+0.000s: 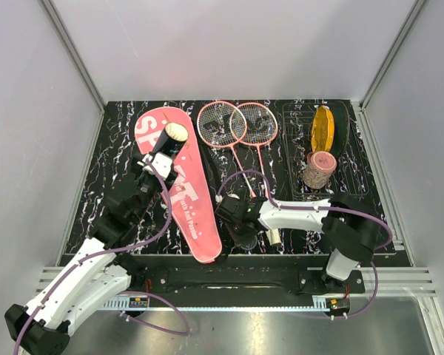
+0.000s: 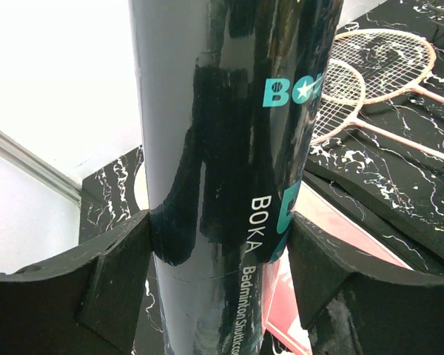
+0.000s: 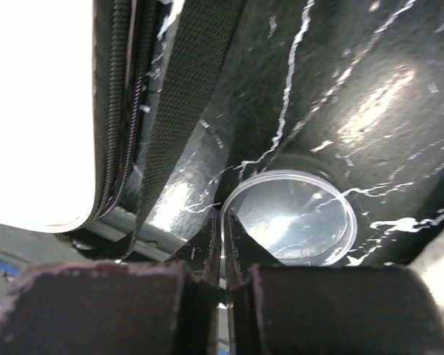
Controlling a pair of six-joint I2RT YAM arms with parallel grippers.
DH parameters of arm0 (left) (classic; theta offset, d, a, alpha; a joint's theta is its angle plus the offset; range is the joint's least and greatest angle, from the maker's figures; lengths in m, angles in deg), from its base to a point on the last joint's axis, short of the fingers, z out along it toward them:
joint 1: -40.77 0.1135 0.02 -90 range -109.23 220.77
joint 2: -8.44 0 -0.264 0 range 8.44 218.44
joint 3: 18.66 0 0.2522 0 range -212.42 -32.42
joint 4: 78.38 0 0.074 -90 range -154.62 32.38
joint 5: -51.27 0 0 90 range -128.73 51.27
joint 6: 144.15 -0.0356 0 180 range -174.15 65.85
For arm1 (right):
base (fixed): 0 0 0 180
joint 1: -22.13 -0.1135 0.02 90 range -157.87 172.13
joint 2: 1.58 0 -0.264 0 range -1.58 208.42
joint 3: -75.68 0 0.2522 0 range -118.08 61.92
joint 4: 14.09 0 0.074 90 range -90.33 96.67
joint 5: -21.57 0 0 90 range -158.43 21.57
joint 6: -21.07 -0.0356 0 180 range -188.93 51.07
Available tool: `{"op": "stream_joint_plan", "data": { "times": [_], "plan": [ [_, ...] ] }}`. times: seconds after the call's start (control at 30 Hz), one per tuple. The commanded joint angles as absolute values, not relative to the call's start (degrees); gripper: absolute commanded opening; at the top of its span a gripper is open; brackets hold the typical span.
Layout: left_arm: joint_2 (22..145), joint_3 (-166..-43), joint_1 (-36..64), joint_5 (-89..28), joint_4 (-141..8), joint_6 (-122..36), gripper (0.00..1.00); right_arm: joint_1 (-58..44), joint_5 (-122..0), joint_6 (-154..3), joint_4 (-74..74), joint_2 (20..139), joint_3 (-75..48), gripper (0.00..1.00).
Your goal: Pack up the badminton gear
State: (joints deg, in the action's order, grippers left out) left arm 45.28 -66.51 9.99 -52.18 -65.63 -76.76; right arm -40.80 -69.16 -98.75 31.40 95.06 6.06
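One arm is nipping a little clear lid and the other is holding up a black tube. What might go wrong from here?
The right pincer grips only the thin rim of the clear lid, so it may slip out or flip when lifted. The black strap lies right beside it and might snag. The left pincer holds the black tube upright between two pads; it could tilt, making the lid miss.

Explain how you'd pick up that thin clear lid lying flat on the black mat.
Pinch the clear lid by its rim, coming down from above, one finger inside and one outside. It lies flat on the mat, leaving no edge to get under; the rim is probably the only graspable part.
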Motion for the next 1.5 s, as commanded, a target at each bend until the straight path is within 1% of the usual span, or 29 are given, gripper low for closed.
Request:
{"op": "stream_joint_plan", "data": {
  "times": [0.0, 0.03, 0.1, 0.13, 0.2, 0.23, 0.27, 0.33, 0.37, 0.43, 0.57, 0.77, 0.87, 1.03, 1.13, 1.47],
  "plan": [
    [44.82, -66.52, 9.92, -48.58, -70.86, -77.53, 0.0, -41.41, -81.33, -98.2, 33.24, 92.48, 5.67, 0.0],
    [45.0, -66.61, 10.01, -45.7, -70.25, -77.62, 0.0, -41.32, -83.18, -97.59, 34.29, 88.64, 5.23, 0.0],
    [45.61, -66.79, 9.92, -41.04, -69.28, -78.41, 0.0, -39.93, -84.25, -95.05, 34.65, 84.66, 3.13, 0.0],
    [45.96, -67.05, 9.92, -34.75, -68.23, -78.76, 0.0, -38.87, -83.56, -94.08, 34.83, 80.9, 2.25, 0.0],
    [47.28, -67.4, 10.01, -28.04, -66.47, -79.99, 0.0, -35.11, -74.89, -91.36, 34.57, 77.19, -0.65, 0.0],
    [47.72, -67.93, 9.92, -22.35, -65.07, -80.25, 0.0, -30.47, -69.89, -90.65, 34.04, 73.87, -1.53, 0.0],
    [48.94, -68.28, 10.01, -20.03, -64.8, -80.08, 0.0, -27.99, -60.44, -89.86, 33.08, 72.27, -3.28, 0.0],
    [50.09, -69.16, 10.01, -15.03, -62.69, -80.08, 0.0, -24.9, -54.92, -87.22, 33.42, 69.11, -6.01, 0.0],
    [50.71, -69.16, 10.01, -13.87, -62.68, -80.17, 0.0, -24.71, -52.9, -86.17, 34.99, 68.48, -9.33, 0.0],
    [51.15, -69.42, 9.92, -11.32, -61.81, -80.43, 0.0, -24.19, -51.04, -84.4, 36.58, 67.77, -12.6, 0.0],
    [51.42, -69.51, 9.92, -7.36, -61.45, -80.87, 0.0, -23.84, -47.0, -83.87, 38.43, 68.56, -19.98, 0.0],
    [50.8, -69.34, 9.92, -3.4, -61.37, -80.52, 0.0, -23.39, -42.34, -84.66, 37.73, 72.16, -24.83, 0.0],
    [50.28, -69.25, 9.92, -2.96, -61.45, -80.52, 0.0, -22.87, -39.35, -85.8, 36.15, 72.43, -24.22, 0.0],
    [48.61, -68.72, 10.01, -3.75, -62.5, -80.43, 0.0, -20.85, -37.94, -87.03, 35.01, 70.59, -22.03, 0.0],
    [47.64, -68.28, 9.92, -3.93, -63.56, -80.35, 0.0, -20.23, -33.74, -88.26, 33.08, 69.79, -20.36, 0.0],
    [47.55, -68.19, 9.92, -2.08, -63.74, -80.17, 0.0, -19.79, -26.6, -90.81, 30.35, 72.07, -19.91, 0.0]
  ]
}}
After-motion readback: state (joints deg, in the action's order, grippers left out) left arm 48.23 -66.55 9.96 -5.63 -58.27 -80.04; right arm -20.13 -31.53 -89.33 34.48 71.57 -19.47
